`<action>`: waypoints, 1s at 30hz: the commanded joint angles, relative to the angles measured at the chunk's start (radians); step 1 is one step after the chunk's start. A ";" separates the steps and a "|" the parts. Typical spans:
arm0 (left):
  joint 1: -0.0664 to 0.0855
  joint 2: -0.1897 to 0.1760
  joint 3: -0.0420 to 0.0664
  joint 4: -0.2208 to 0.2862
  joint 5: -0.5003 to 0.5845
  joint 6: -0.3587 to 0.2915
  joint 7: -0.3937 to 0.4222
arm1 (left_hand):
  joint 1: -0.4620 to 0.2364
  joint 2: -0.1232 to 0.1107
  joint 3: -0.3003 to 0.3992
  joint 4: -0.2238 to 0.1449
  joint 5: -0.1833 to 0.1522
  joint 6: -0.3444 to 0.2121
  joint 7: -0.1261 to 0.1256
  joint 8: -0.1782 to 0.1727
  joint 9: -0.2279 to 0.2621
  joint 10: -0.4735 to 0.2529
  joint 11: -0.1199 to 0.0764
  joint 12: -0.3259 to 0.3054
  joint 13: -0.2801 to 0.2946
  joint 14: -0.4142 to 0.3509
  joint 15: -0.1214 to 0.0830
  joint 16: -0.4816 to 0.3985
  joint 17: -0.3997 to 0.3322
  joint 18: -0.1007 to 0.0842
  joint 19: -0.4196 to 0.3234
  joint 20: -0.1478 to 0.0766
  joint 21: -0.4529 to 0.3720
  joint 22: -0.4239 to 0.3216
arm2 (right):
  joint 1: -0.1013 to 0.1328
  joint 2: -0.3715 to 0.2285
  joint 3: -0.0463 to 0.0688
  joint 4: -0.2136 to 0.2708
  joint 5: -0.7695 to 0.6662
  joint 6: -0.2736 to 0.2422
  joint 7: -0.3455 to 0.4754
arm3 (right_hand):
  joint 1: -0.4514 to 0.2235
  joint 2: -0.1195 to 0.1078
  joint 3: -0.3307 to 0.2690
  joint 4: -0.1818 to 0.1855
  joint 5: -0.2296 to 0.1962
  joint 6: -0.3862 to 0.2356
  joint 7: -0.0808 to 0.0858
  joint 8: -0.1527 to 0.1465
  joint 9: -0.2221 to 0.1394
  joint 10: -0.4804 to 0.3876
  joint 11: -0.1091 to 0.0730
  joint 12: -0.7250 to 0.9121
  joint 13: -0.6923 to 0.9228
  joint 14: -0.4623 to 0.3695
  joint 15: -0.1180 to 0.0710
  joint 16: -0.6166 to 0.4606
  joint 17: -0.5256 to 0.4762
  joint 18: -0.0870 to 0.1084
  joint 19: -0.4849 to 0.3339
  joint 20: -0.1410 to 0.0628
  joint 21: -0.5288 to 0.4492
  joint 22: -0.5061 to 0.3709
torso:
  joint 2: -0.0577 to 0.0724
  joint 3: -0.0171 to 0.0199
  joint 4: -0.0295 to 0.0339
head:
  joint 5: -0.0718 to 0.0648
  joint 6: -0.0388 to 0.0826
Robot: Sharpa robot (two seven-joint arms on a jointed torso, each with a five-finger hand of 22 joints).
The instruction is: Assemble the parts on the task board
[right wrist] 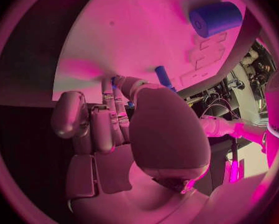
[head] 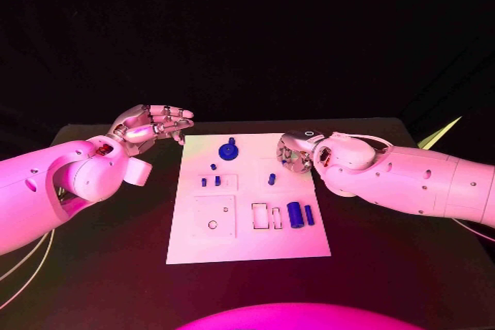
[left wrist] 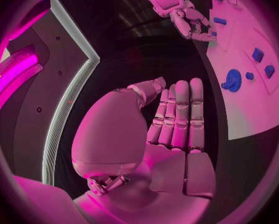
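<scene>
**Inspector:** Where is the white board (head: 247, 237)?

**Assistant:** Flat in the middle of the black table (head: 392, 273). Blue parts sit on it: a round knobbed piece (head: 229, 151) near the far edge, two small pegs (head: 210, 180) in a shallow recess left of centre, one peg (head: 271, 178) toward the right, and a thick cylinder (head: 295, 214) with a slimmer bar (head: 310, 215) just beside it near the right edge.

**Inspector:** The left hand (head: 153, 124)?

**Assistant:** Off the board's far-left corner, above the table. The left wrist view shows its fingers (left wrist: 179, 114) straight and side by side, palm bare. Released, grasping nothing.

**Inspector:** The right hand (head: 297, 154)?

**Assistant:** Over the board's far-right part. In the right wrist view its fingers (right wrist: 108, 119) curl down toward the board surface, with a small blue peg (right wrist: 163, 77) just beyond the thumb. Whether the fingertips pinch anything, I cannot tell; they are hidden behind the hand.

**Inspector:** Contact between the hands?

**Assistant:** None; they are well apart.
</scene>
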 commanded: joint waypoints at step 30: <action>0.000 0.000 0.001 0.000 -0.001 0.000 -0.008 | -0.006 0.006 -0.042 0.007 0.021 -0.018 0.007 0.008 -0.001 -0.025 0.005 0.004 -0.011 -0.008 0.000 -0.013 -0.015 0.006 0.005 -0.002 -0.015 -0.011 | -0.015 -0.025 -0.006 0.038 -0.039 -0.125 -0.028 | -0.069 0.037 0.127 -0.126 0.008 0.046 -0.008 0.013 0.053 0.069 -0.032 -0.059 -0.043 0.061 -0.019 0.012 0.009 -0.029 0.036 -0.014 0.078 0.100 | 0.000 0.0005 -0.0017 | 0.005 0.000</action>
